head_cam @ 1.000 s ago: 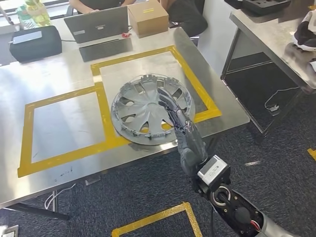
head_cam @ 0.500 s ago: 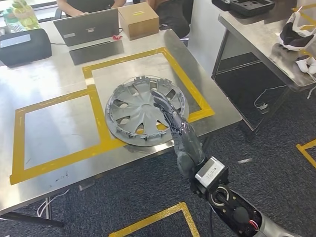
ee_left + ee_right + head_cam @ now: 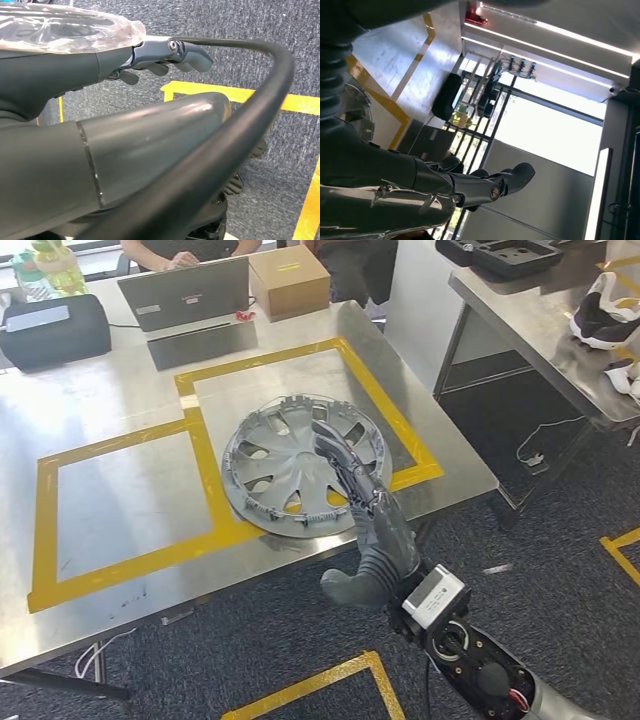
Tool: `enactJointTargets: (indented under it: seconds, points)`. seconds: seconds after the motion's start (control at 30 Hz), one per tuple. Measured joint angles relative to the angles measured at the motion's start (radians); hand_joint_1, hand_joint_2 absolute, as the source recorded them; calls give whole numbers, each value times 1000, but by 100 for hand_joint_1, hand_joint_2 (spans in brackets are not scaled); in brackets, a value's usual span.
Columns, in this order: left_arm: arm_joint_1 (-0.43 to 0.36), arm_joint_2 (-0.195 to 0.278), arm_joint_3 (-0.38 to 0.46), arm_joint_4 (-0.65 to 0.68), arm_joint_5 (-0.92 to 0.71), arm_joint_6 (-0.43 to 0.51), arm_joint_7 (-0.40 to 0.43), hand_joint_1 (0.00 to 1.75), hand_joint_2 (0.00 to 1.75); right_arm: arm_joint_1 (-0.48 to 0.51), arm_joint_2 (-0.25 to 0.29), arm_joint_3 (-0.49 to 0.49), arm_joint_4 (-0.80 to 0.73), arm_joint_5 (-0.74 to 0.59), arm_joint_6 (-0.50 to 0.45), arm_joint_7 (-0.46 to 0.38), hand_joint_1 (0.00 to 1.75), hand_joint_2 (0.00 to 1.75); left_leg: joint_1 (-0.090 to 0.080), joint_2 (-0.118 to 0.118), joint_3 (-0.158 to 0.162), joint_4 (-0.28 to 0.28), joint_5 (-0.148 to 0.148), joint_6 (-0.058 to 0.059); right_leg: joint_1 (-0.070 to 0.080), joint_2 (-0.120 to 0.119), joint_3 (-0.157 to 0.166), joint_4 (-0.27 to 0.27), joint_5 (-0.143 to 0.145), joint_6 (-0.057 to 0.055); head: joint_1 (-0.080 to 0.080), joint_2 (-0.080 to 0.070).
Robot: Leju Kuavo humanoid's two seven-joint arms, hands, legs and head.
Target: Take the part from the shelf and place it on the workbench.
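Nearest the camera, the right hand [image 3: 367,540] hangs empty above the bench edge, fingers straight, thumb splayed. Beyond it the hubcap [image 3: 306,462] lies flat on the workbench [image 3: 113,390], straddling the yellow tape [image 3: 205,475]; placing looks finished, so retreat comes next. A laptop [image 3: 189,290] and cardboard box [image 3: 289,280] sit farther back, clear of it.

No text could be read; the labels on the box [image 3: 289,280] and wrist were too small.
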Motion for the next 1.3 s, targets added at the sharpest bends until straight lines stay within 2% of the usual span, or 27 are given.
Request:
enactJointTargets:
  seconds: [0.37,0.43,0.5,0.57,0.63,0.67,0.7,0.73,0.77,0.8,0.83,0.87,0.9,0.97,1.0,1.03,1.07,1.1,1.17,1.2,1.23,1.27,1.3]
  points:
    - [0,1,-1,0,-3,-4,0,0,0,3,0,0,-2,0,1,0,0,0,-4,0,0,3,-4,6,-4,0,1,-1,-1,8,-1,0]
    - [0,1,-1,0,-3,-5,0,0,0,3,0,0,-2,0,1,-1,0,0,-6,0,1,3,-5,9,-6,2,1,-3,-1,11,-1,0]
    - [-1,0,-1,-1,-4,-7,0,0,0,4,-1,-1,-7,0,1,-1,0,0,1,6,9,-8,-2,14,-3,3,-2,3,-7,17,0,0]
    - [0,0,-1,-1,-5,-11,0,0,0,4,-3,-3,-12,0,1,-2,0,0,9,17,21,-21,-1,22,-2,-7,-32,71,-45,24,5,0]
    - [0,0,-1,-1,-6,-12,-1,0,0,7,-5,-6,-13,0,0,-2,0,0,10,30,28,-23,-4,26,-6,-17,-99,208,-105,29,11,0]
    - [0,0,-2,-1,-6,-13,-1,0,0,10,-5,-7,-14,0,0,-1,0,0,10,37,31,-23,-7,25,-8,-19,-134,272,-125,32,13,0]
    - [0,-1,-2,-1,-7,-14,-1,0,0,13,-6,-8,-14,0,0,-1,0,0,11,43,35,-23,-10,24,-11,-21,-156,307,-126,34,15,0]
    - [0,-2,-2,-1,-7,-15,-1,0,0,15,-8,-9,-15,0,0,-1,0,0,12,49,41,-23,-14,20,-14,-24,-155,297,-104,37,16,0]
    - [0,-3,-3,-1,-7,-16,-2,0,0,17,-9,-10,-16,0,0,-1,0,0,14,56,49,-22,-20,15,-17,-32,-138,253,-65,40,17,0]
    - [1,-4,-3,-1,-7,-17,-2,0,0,17,-10,-11,-16,0,0,-1,0,0,15,61,57,-21,-27,9,-19,-47,-105,178,-22,42,19,0]
    - [0,-3,-3,-1,-7,-17,-3,0,0,17,-11,-12,-17,0,1,-1,0,0,14,67,63,-18,-33,3,-17,-66,-73,107,9,43,22,0]
    - [0,-3,-3,-1,-7,-17,-3,0,0,16,-11,-13,-18,1,1,-2,0,0,12,71,66,-15,-39,-4,-15,-81,-49,57,24,39,25,0]
    - [0,-2,-4,-1,-7,-17,-4,0,0,16,-12,-14,-20,1,1,-2,0,0,9,77,67,-12,-42,-10,-13,-89,-38,33,24,33,23,0]
    - [-1,0,-4,-1,-7,-17,-4,0,0,18,-12,-17,-23,2,1,-3,0,0,6,93,67,-9,-46,-18,-10,-76,-35,28,18,17,15,0]
    - [-1,0,-4,-1,-7,-17,-4,0,0,19,-12,-18,-25,3,1,-3,0,0,7,90,68,-4,-52,-23,-11,-65,-36,28,18,12,10,0]
    - [-1,0,-4,-1,-7,-17,-4,0,0,20,-12,-19,-26,3,2,-3,0,0,10,77,62,14,-67,-28,-12,-56,-36,26,18,6,6,0]
    - [-2,0,-4,-1,-7,-17,-4,0,0,19,-12,-19,-28,4,2,-4,0,0,13,58,44,54,-91,-33,-13,-47,-35,25,19,1,4,0]
    - [-2,0,-4,-1,-7,-17,-4,0,0,19,-12,-19,-30,4,3,-4,0,0,15,36,13,117,-122,-37,-14,-39,-35,24,19,-3,0,0]
    - [0,0,-4,-1,-6,-17,-4,0,0,20,-12,-19,-31,5,4,-4,0,0,16,18,-69,265,-176,-38,-12,-20,-35,24,18,-7,-4,0]
    - [1,0,-4,-1,-6,-17,-3,0,0,20,-12,-19,-31,5,5,-4,0,0,16,17,-98,307,-179,-37,-10,-9,-34,24,18,-8,-5,0]
    - [2,0,-4,-1,-6,-17,-3,0,0,20,-12,-19,-31,5,5,-4,0,0,16,15,-109,310,-161,-34,-9,3,-33,24,17,-9,-5,0]
    - [3,0,-4,-1,-6,-17,-3,0,0,20,-12,-19,-32,5,5,-4,0,0,16,11,-98,267,-123,-29,-7,15,-31,24,17,-10,-6,0]
    - [3,0,-4,-1,-6,-17,-3,0,0,20,-12,-19,-32,5,5,-4,0,0,15,-1,-73,195,-74,-21,-6,27,-28,24,16,-10,-7,0]
